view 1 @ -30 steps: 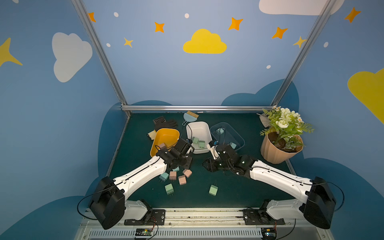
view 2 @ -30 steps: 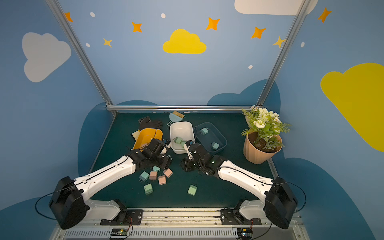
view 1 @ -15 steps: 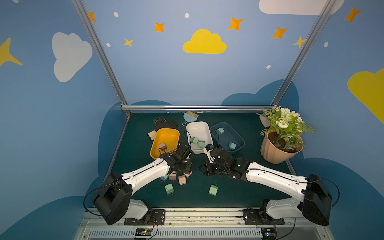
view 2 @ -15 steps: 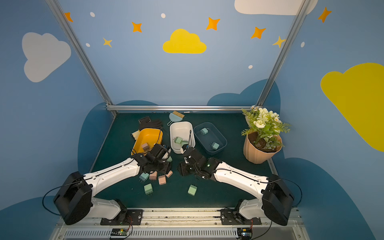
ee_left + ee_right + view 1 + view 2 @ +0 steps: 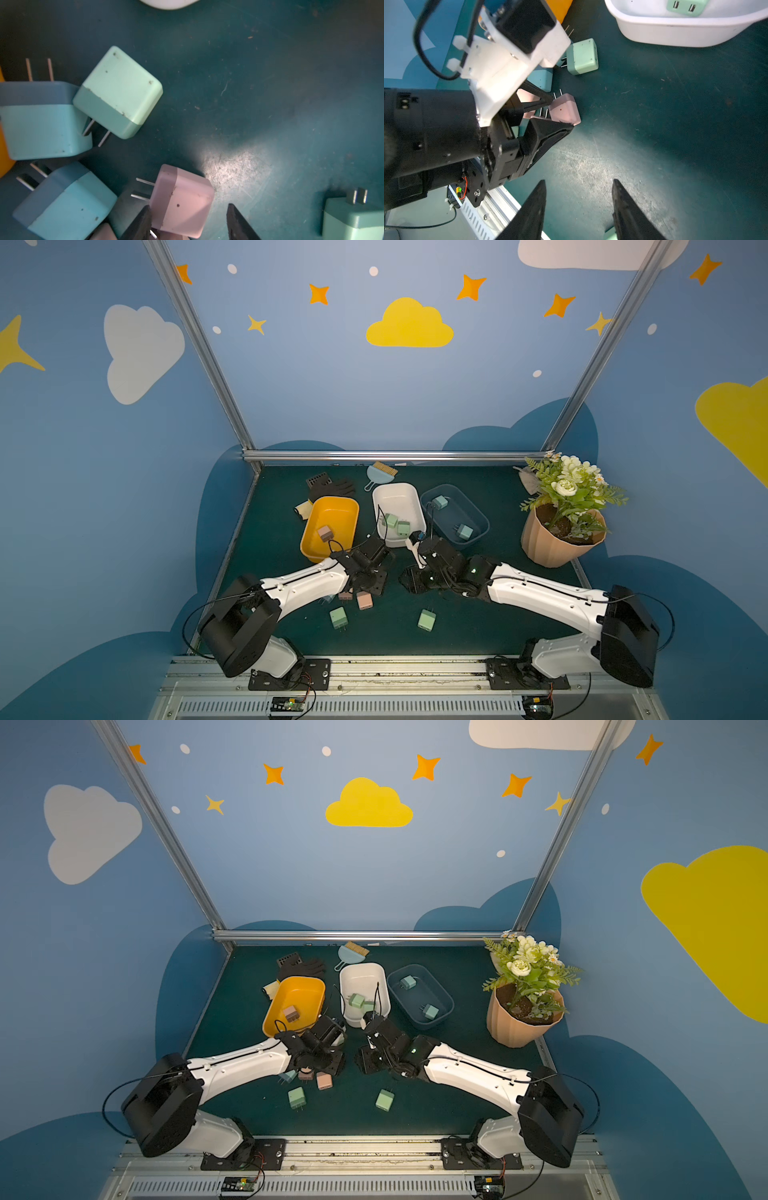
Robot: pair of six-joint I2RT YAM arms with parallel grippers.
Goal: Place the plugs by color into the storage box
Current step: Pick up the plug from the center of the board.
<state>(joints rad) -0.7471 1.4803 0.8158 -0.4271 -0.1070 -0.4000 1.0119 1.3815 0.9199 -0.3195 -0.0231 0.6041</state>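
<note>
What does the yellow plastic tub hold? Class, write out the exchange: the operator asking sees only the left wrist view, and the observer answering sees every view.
Observer: The yellow plastic tub holds one pink cube-shaped plastic plug.
Operator: And the white one beside it?
Observer: The white plastic tub holds two mint green cube-shaped plastic plugs.
Operator: What is the other arm doing?
Observer: The right gripper is open, with nothing between its jaws, over bare dark green mat.
</note>
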